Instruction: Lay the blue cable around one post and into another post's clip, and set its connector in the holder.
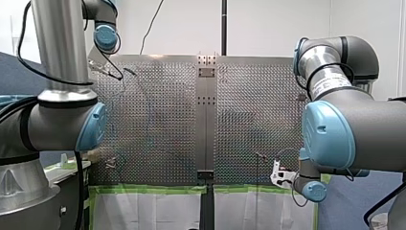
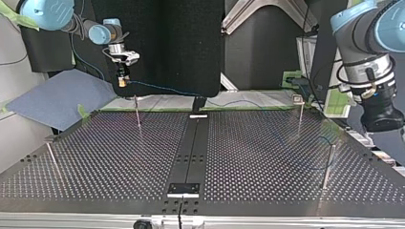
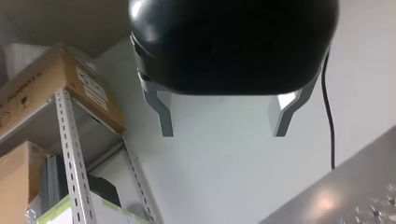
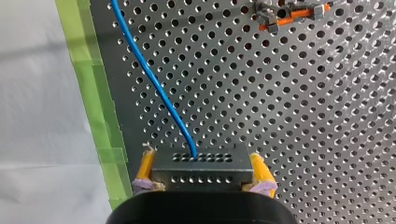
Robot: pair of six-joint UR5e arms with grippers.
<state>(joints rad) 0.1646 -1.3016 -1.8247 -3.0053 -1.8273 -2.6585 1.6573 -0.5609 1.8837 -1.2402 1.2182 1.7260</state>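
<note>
My right gripper (image 4: 201, 157) is shut on the black connector (image 4: 203, 170), its yellow pads on the connector's two sides. The blue cable (image 4: 154, 84) leaves the connector and runs ahead over the perforated plate. In the top view my right gripper (image 2: 122, 76) hangs above the table's far left edge. From there the cable (image 2: 167, 88) sags rightwards and loops by a post (image 2: 328, 164) at the near right. My left gripper (image 3: 224, 126) is open, with nothing between its metal fingers, and points at a wall away from the table.
Thin posts stand at the top view's far left (image 2: 137, 112), far right (image 2: 301, 112) and near left (image 2: 50, 155). An orange and metal clip (image 4: 289, 11) sits ahead of my right gripper. Green tape (image 4: 95, 88) lines the plate's edge. Shelves with boxes (image 3: 56, 88) face my left gripper.
</note>
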